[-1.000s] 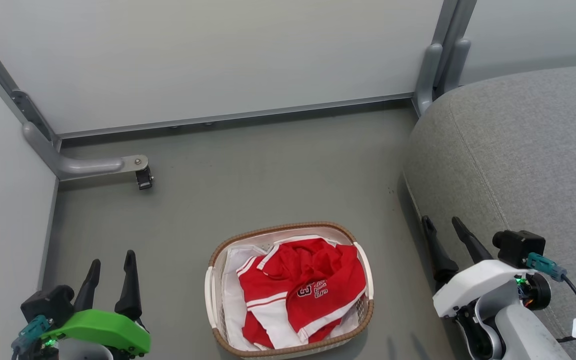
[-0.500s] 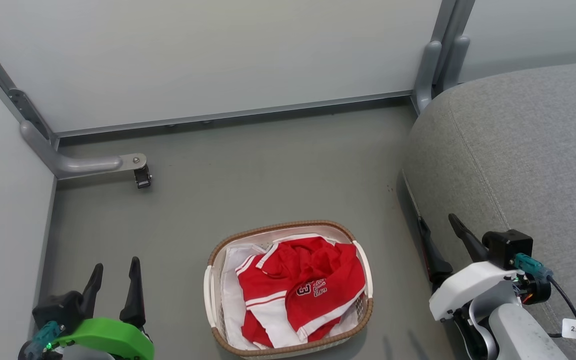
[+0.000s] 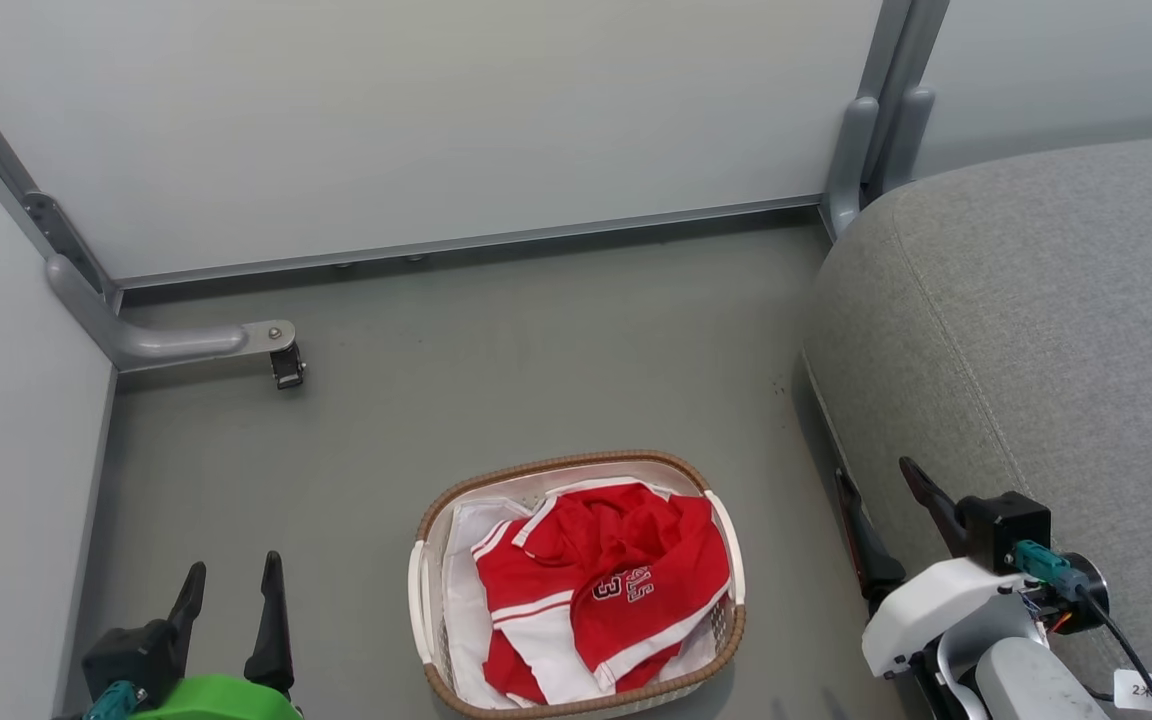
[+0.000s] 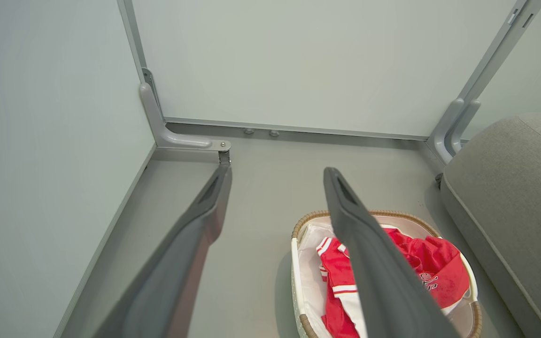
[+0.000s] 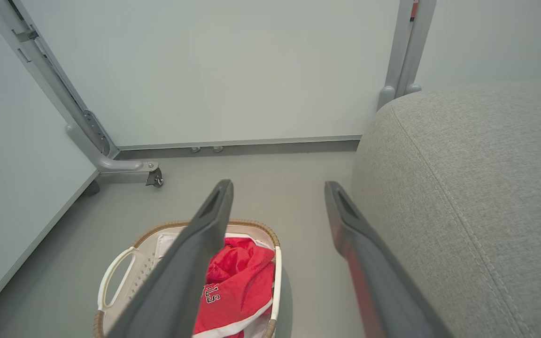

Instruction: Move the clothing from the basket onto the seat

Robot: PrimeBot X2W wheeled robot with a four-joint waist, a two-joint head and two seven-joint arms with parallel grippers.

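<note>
1. Head view: clothing is lying bunched inside basket, on top of a white liner. Basket is sitting on floor, left of seat, w/ a strip of floor btwn them.
2. Left tool is hovering low-left of basket, fingers spread wide, holding nothing. Right tool is hanging at seat's left edge, fingers also spread, nothing in them.
3. Step, as I'm judging it: approach/pre-grasp. Nothing is being lifted yet and no red cloth is lying on the visible seat, so task is looking to be at its start.
4. Next move is calling for one tool dropping over basket and pinching a raised fold of the red heap. It should be taking cloth only, not liner or rim, then lifting enough to clear rim and seat edge before swinging right.
5. Edges: brown rim and white handles are ringing the cloth. In right wrist view, seat's rounded corner is sitting just beside right tool's outer finger, so swing room there is looking tight.
6. Open room: floor beyond and left of basket is running bare to wall panel. A metal foot w/ caster is sitting far-left, well apart from basket. Seat top is offering broad room for the drop.
</note>
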